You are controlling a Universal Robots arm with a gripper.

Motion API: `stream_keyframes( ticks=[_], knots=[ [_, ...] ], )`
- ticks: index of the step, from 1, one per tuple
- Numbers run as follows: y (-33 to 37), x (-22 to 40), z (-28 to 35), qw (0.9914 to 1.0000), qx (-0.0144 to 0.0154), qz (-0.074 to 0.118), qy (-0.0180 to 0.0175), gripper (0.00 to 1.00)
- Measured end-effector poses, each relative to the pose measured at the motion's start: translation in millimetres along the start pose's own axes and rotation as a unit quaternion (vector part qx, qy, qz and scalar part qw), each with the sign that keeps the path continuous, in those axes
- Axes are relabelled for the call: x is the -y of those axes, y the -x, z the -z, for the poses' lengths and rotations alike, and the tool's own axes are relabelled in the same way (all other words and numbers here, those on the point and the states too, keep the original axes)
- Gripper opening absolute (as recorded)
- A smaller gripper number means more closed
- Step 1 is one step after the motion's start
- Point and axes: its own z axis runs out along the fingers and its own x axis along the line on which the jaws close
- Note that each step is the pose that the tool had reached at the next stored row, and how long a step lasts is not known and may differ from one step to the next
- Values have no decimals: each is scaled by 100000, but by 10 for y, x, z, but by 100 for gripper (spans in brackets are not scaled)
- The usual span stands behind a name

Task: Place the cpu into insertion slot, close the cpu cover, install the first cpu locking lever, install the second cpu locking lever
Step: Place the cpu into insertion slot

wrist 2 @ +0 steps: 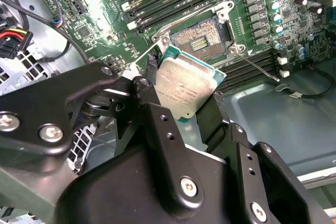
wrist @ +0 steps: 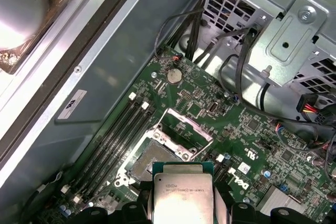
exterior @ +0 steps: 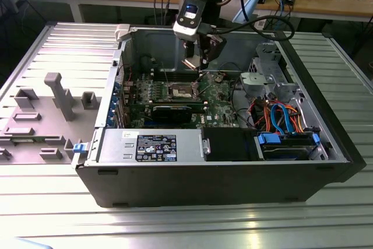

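Note:
My gripper [exterior: 197, 62] hangs inside the open computer case, shut on the cpu [wrist 2: 184, 85], a flat square chip with a silvery-tan face and green edge, clamped by its sides between the black fingers [wrist 2: 152, 74]. The chip is held tilted above the green motherboard, apart from it. In the first wrist view the cpu [wrist: 182, 195] sits just short of the insertion slot [wrist: 149, 158], whose dark centre is uncovered. The slot [wrist 2: 202, 38] also shows past the chip's edge, and in the exterior view the slot [exterior: 180, 90] lies below the gripper. The cpu cover [wrist: 189, 124] stands swung up beside the socket. A thin lever [wrist 2: 258, 66] lies loose beside it.
Long memory slots [wrist: 113, 135] run along both sides of the socket. A black expansion card [exterior: 172, 111] and the power supply [exterior: 154, 144] sit nearer the camera. A metal drive cage [exterior: 271, 71] with coloured cables [exterior: 280, 115] fills the exterior view's right. Grey fixtures [exterior: 58, 94] stand outside the case.

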Motion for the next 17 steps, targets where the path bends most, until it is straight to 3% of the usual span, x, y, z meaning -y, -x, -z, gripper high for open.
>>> stream_keyframes(
  ticks=[17],
  knots=[
    [0, 0, -6, 99970, 98, -2456, 49, 55]
  ],
)
